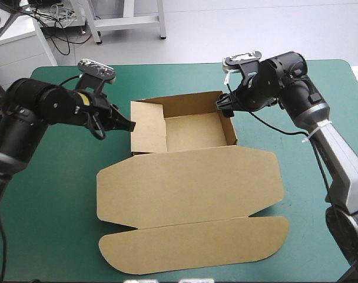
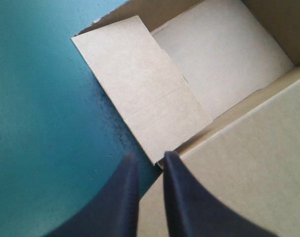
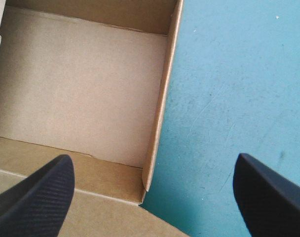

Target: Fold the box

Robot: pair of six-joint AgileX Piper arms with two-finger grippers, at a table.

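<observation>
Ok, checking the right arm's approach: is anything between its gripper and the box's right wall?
Nothing visible. The right gripper is open, and the right wall of the box shows unobstructed between its fingers.

Open passage over bare teal-green cover left, right and beyond the box. Tray floor is free from above; raised walls block sideways entry. Flat lid fills the near middle. The right gripper hovers above the right wall, fingers wide apart. The left gripper is just beside the left flap.
</observation>
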